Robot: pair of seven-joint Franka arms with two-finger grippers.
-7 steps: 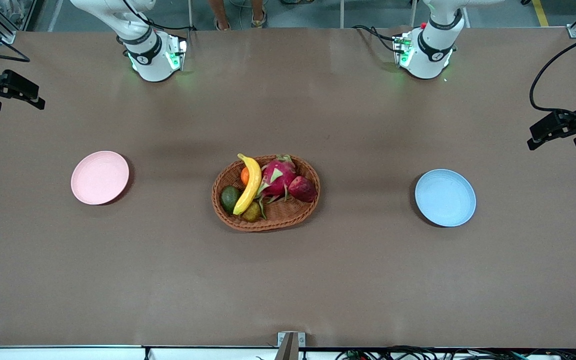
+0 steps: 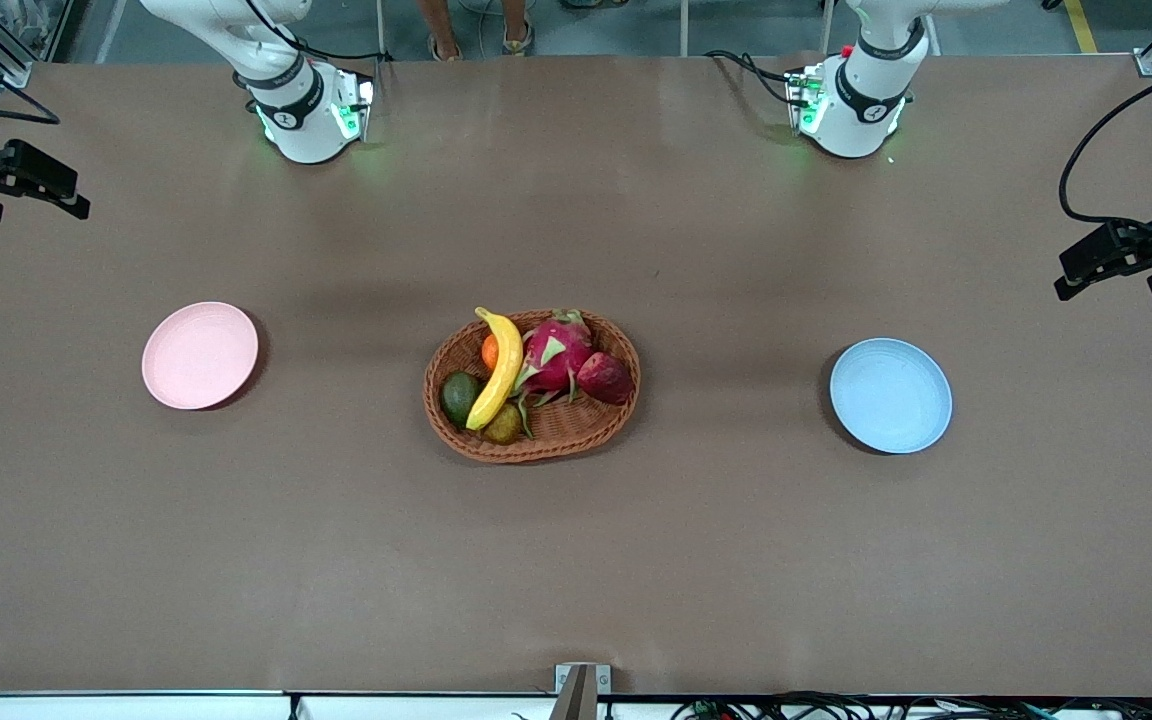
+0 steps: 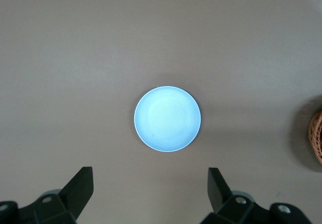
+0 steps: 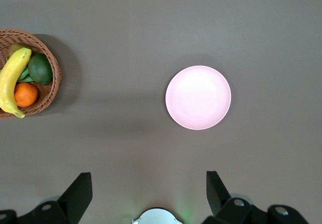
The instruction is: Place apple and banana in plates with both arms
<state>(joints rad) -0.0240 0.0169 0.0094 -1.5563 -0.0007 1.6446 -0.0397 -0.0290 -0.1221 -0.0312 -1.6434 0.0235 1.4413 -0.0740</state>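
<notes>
Brown table (image 2: 576,560), basket (image 2: 532,440) midway between pink plate (image 2: 200,355) and blue plate (image 2: 890,395). Left gripper (image 3: 151,196) and right gripper (image 4: 149,194) high over them, wide open, empty. Unchanged since earlier.

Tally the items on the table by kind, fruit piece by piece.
Plates: 2, pink plate and blue plate
Basket: 1
Banana: 1
Apple: 1
Dragon fruit: 1
Orange: 1
Green fruits: 2
Total: 9

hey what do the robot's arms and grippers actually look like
Two glossy white arms with black joint bands, green lights glowing at their bases, black cables trailing off. The left gripper and right gripper are black, each with two wedge-shaped fingers.
</notes>
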